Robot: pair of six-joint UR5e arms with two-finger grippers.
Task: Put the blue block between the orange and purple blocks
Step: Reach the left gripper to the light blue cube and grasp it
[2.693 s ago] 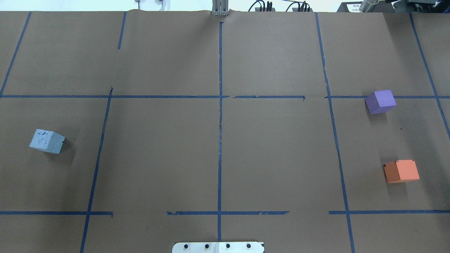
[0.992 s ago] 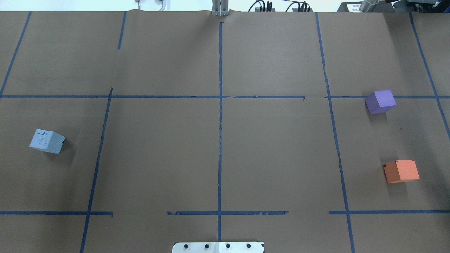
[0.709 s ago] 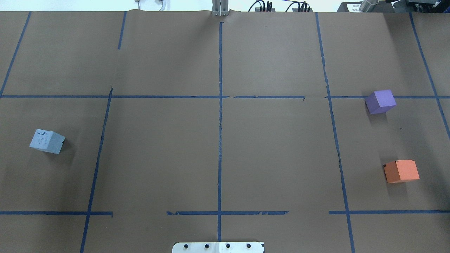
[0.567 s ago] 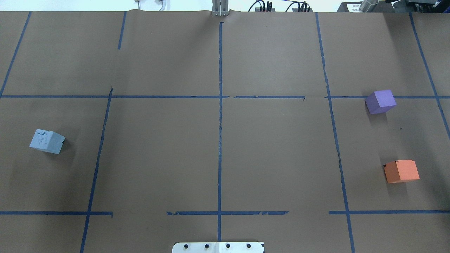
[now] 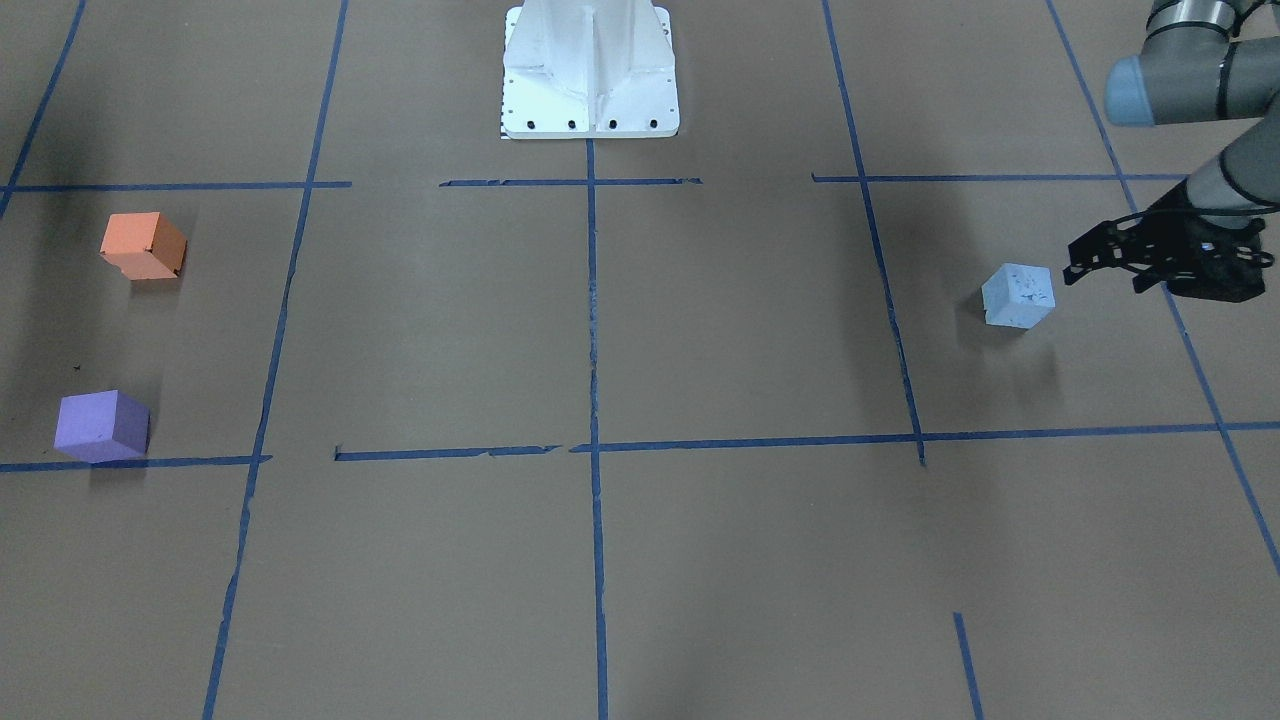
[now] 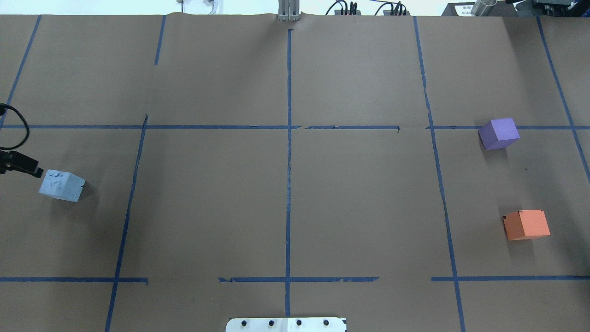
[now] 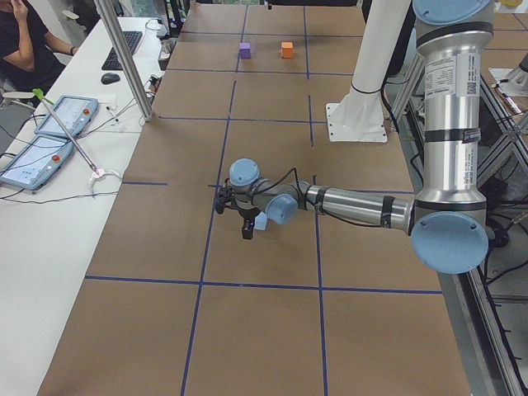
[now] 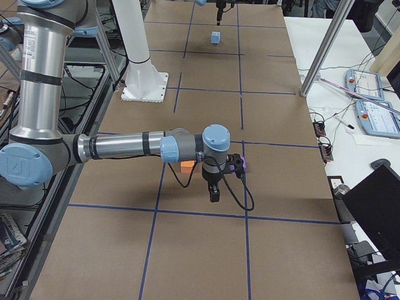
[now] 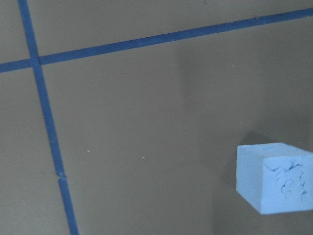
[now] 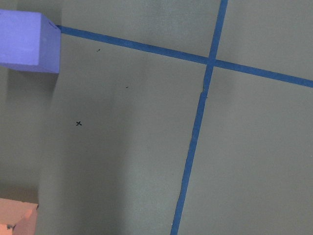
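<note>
The light blue block point(image 6: 61, 186) sits on the table's left side; it also shows in the front view point(image 5: 1018, 295) and the left wrist view point(image 9: 274, 178). My left gripper point(image 5: 1102, 278) hovers just outside the block, apart from it, jaws open and empty. One of its fingers point(image 6: 23, 162) shows at the overhead view's left edge. The purple block point(image 6: 498, 133) and the orange block point(image 6: 526, 224) stand on the far right with a gap between them. My right gripper point(image 8: 214, 187) hangs above those two blocks; it is open.
Brown paper with blue tape lines point(image 6: 288, 184) covers the table. The white robot base plate point(image 6: 286, 325) is at the near middle edge. A side table with tablets point(image 7: 58, 132) and a person runs along the far side.
My left gripper has come into the overhead view at the left edge, beside the blue block. The three blocks have not moved.
</note>
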